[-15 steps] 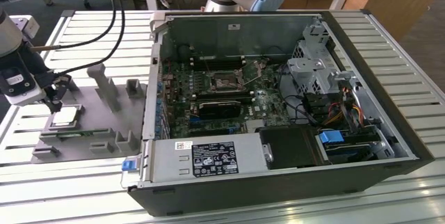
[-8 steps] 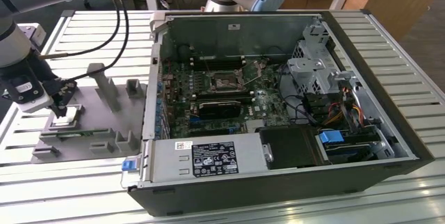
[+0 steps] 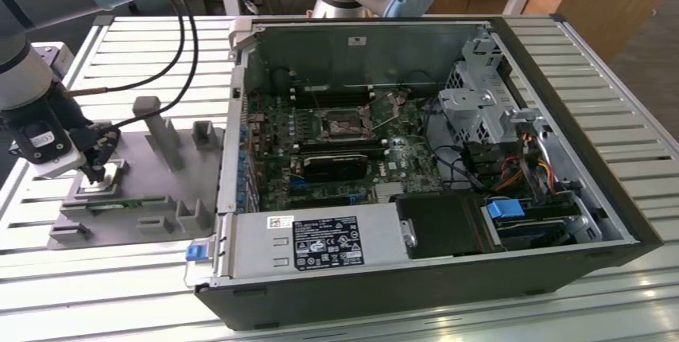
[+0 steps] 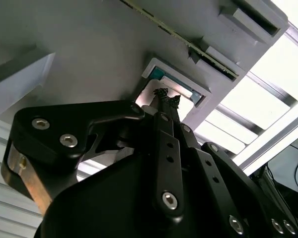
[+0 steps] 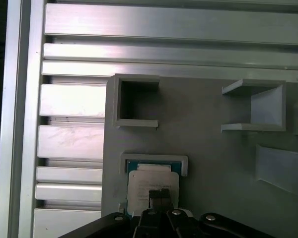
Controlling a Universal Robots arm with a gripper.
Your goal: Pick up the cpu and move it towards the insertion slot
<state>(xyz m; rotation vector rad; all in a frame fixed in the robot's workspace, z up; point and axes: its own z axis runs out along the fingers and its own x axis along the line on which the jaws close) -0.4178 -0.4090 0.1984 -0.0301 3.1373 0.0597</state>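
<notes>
Gripper [image 3: 95, 170]: at the exterior view's far left, hanging low over the grey plastic holder [image 3: 159, 199]. In both wrist views its fingertips [image 5: 154, 195] [image 4: 162, 93] are drawn together with nothing between them.
Cpu [image 3: 102, 188]: lying flat in a shallow framed pocket at the holder's left end, directly under the gripper tips. In the first wrist view the tips overlap the near edge of its pale top [image 5: 141, 179]. Whether they touch it cannot be told.
Holder: resting on the slatted aluminium table [image 3: 138, 278], just left of the open computer case [image 3: 424, 286].
Insertion slot [image 3: 342, 126]: on the motherboard [image 3: 409, 159] inside the case, well to the right of the cpu and gripper.
</notes>
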